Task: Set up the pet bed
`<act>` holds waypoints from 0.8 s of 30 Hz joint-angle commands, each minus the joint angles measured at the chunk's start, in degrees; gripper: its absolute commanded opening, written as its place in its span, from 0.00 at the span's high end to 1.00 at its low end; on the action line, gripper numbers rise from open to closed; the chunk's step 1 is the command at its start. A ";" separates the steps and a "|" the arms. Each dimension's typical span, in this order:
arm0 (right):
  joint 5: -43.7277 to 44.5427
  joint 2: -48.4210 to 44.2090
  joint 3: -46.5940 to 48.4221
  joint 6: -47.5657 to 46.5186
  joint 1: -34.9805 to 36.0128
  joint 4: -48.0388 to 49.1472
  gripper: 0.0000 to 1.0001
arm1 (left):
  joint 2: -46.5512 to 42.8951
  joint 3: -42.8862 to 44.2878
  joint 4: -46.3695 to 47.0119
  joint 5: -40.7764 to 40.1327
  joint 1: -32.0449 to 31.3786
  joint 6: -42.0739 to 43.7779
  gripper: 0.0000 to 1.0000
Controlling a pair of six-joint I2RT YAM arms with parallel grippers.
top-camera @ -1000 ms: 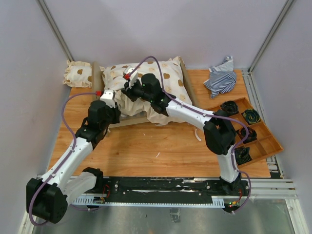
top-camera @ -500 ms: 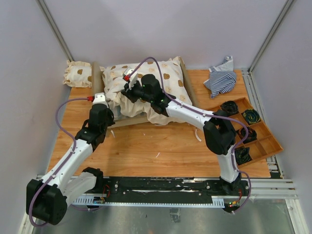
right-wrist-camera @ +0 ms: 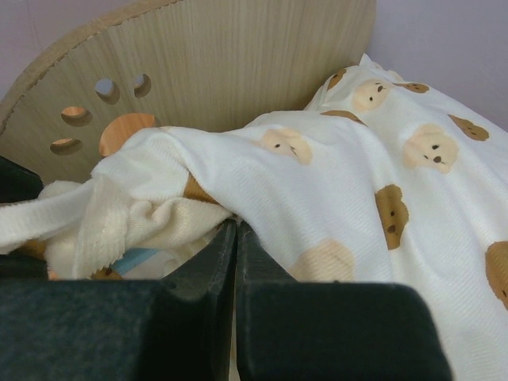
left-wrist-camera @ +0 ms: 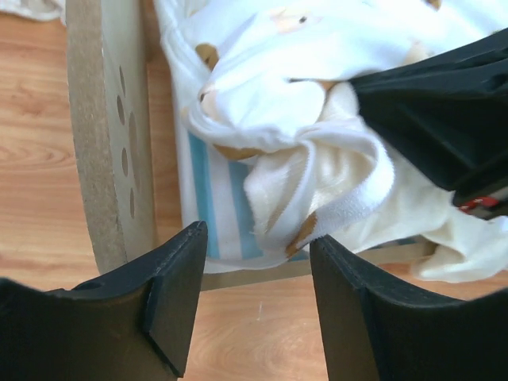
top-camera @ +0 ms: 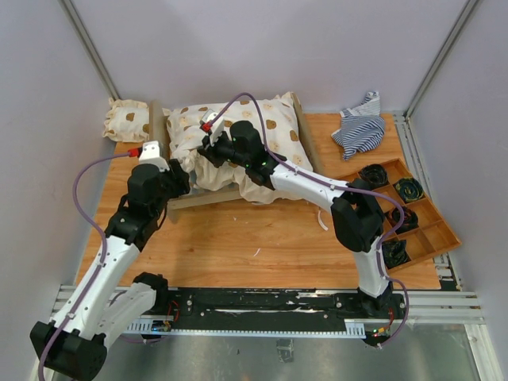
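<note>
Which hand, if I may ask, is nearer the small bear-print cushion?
Left. The left hand is in front of the small cushion, by the pet bed; the right hand is farther right, over the big cushion.

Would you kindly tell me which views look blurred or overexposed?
Top external view: sharp and evenly lit. Left wrist view: near black jaws blurred, cream bear-print cushion partly washed out. Right wrist view: jaws blurred, rounded light-wood end board crisp.
</note>
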 commanded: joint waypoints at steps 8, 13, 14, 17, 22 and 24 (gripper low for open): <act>-0.51 -0.59 0.52 0.86 -1.17 2.26 1.00 | 1.89 6.96 -2.70 -2.25 -0.12 -0.20 0.43; -0.73 -0.73 0.47 1.03 -1.17 2.39 1.00 | -0.66 1.42 -1.67 -0.77 -0.18 0.78 0.52; -0.73 -0.80 0.32 1.03 -1.10 2.40 1.00 | -1.36 -0.11 -0.82 -0.80 -0.13 1.05 0.58; -0.82 -1.05 -0.06 1.03 -1.11 2.57 1.00 | -3.27 -4.87 2.81 0.39 -0.13 2.43 0.78; -0.86 -1.26 -0.27 0.95 -1.10 2.35 1.00 | -2.66 -5.83 1.00 -6.11 -0.15 0.74 0.89; -0.77 -1.36 -0.34 0.86 -1.17 2.31 1.00 | -3.05 -4.41 -0.57 -5.69 -0.13 0.05 0.70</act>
